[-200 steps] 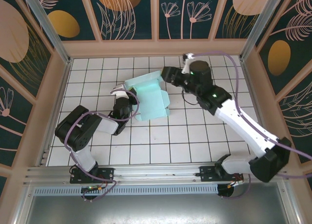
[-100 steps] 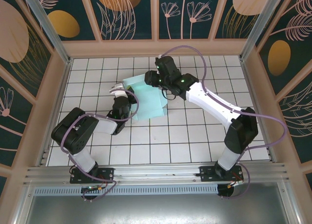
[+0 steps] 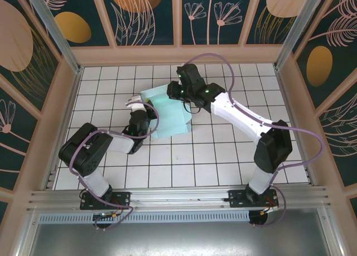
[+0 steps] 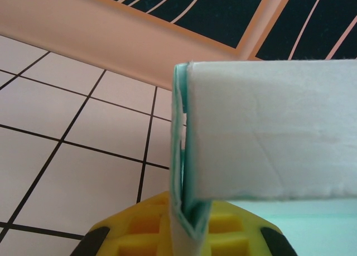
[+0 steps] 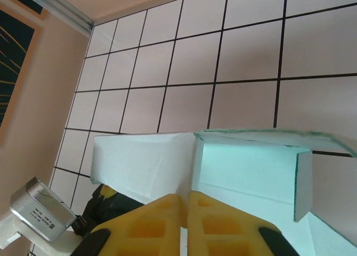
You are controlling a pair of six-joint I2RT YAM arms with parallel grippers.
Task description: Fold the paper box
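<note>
In the top view, left of centre, our left gripper point(image 3: 139, 121) sits at the left edge of the paper box point(image 3: 172, 115). The box lies on the white tiled table point(image 3: 223, 155), a little above the middle of the frame. At the bottom centre of the left wrist view, that gripper's yellow fingers point(image 4: 139, 233) pinch a doubled fold of the card, and a raised wall runs off to the right.

Further right in the top view, the right gripper point(image 3: 174, 92) meets the box's upper edge. In the right wrist view its yellow fingers point(image 5: 223, 228) are pressed together on an upright wall at a corner, as far as we can tell.

We judge the fold to be partway done. Some walls stand and the mint inside shows as a shallow tray. A side flap stands loose at the right of the right wrist view, though, and the shape is not yet squared or locked. Tucking in the remaining flaps is what is left.
</note>
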